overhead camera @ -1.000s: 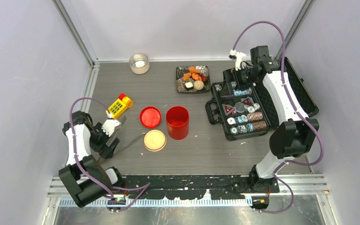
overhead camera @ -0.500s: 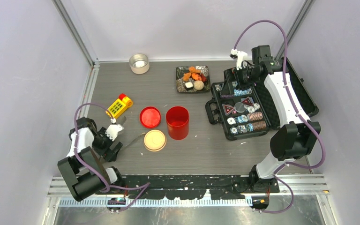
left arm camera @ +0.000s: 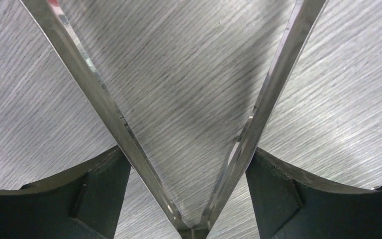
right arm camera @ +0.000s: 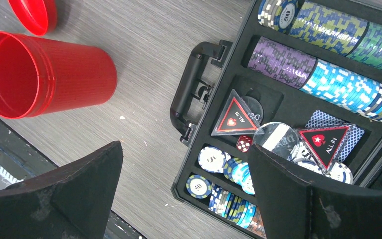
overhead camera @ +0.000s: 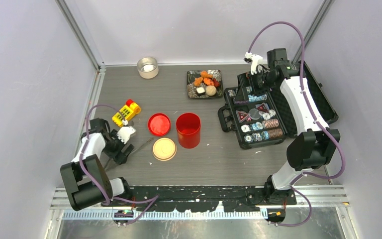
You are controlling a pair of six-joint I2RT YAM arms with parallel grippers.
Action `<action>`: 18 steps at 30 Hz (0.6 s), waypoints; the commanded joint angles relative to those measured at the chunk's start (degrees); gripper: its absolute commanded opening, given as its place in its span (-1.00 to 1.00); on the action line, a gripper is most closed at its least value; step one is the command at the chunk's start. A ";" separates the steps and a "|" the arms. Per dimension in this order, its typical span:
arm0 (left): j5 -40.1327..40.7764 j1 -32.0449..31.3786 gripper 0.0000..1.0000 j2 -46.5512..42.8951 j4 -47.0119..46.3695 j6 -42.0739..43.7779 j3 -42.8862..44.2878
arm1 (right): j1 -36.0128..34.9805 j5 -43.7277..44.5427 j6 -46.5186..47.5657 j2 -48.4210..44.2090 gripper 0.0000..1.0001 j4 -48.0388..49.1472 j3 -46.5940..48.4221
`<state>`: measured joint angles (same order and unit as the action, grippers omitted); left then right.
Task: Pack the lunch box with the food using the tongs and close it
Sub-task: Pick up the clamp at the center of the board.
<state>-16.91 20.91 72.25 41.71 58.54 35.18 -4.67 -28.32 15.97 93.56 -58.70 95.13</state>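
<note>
The silver tongs (overhead camera: 140, 147) lie on the grey table, left of the cream tub with its beige lid (overhead camera: 164, 149). My left gripper (overhead camera: 121, 145) is low over their joined end. In the left wrist view the two tong arms (left arm camera: 102, 104) splay away from me, and my left gripper (left arm camera: 188, 162) presses a finger against each from outside. The red canister (overhead camera: 188, 130) (right arm camera: 45, 74) stands open and looks empty; its red lid (overhead camera: 159, 124) lies beside it. The food (overhead camera: 206, 79) sits on a dark tray (overhead camera: 189, 85) at the back. My right gripper (overhead camera: 255, 69) (right arm camera: 184, 159) hangs open, holding nothing.
An open black poker-chip case (overhead camera: 258, 114) (right arm camera: 298, 99) fills the right side under my right arm. A yellow-and-red toy block (overhead camera: 126, 113) lies just beyond my left gripper. A small metal tin (overhead camera: 147, 67) stands at the back left. Walls enclose the table.
My left gripper has slid away from the tongs' joined end, and its jaws have narrowed onto the two arms. The right arm has not moved.
</note>
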 commanded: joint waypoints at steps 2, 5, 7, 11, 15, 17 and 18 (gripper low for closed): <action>2.40 -3.80 0.64 1.85 -8.48 -4.92 -2.77 | -0.19 0.54 -0.24 -1.66 0.99 2.09 1.08; 4.02 -5.97 0.62 0.18 -9.83 -4.92 -4.23 | -0.26 0.45 -0.40 -1.41 0.99 2.27 1.19; 4.51 -6.23 0.53 -1.20 -10.36 -4.64 -4.87 | -0.26 0.16 -0.58 -1.26 0.99 2.42 1.39; 3.15 -6.23 0.21 -3.51 -7.13 -5.22 -3.94 | -0.22 -1.11 -1.21 -1.10 0.99 2.92 1.63; 0.35 -6.25 0.06 -6.47 -3.44 -6.22 -2.97 | -0.25 -2.11 -2.06 -0.95 0.99 3.73 1.91; 0.11 -6.26 -0.04 -8.06 -2.14 -6.61 -2.50 | -0.25 -2.26 -2.40 -0.69 0.98 3.76 2.37; -0.10 -6.23 -0.11 -8.57 -1.26 -6.72 -1.91 | -0.21 -2.39 -2.49 -0.59 0.98 3.78 2.67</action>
<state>-14.20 14.94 66.78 40.03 52.62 32.47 -4.67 -29.17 14.59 93.56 -57.14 95.15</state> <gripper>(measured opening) 0.495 0.993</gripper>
